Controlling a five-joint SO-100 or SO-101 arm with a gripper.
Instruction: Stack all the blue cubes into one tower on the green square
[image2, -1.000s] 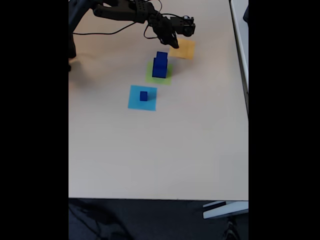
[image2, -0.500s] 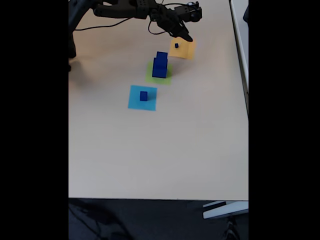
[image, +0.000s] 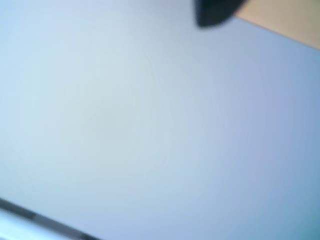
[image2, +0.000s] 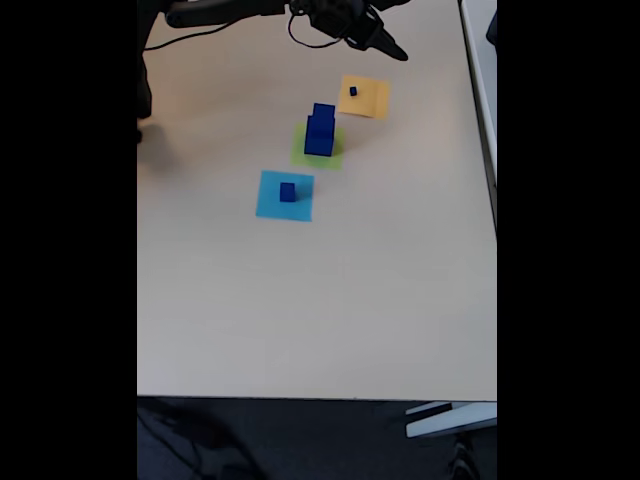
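Two blue cubes (image2: 320, 130) stacked on green square (image2: 318, 147); others waiting on light-blue square (image2: 285, 195) and orange square (image2: 364, 97). Gripper (image2: 393, 50) far right, grip unreadable.

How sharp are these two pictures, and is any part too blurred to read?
Wrist view: heavily out of focus, a pale bluish wash with a dark blob at the top edge and an orange-tan corner; nothing there is identifiable. Fixed view: soft but readable, black bars either side; the dark blue cube stack on the lime-green paper square is clear.
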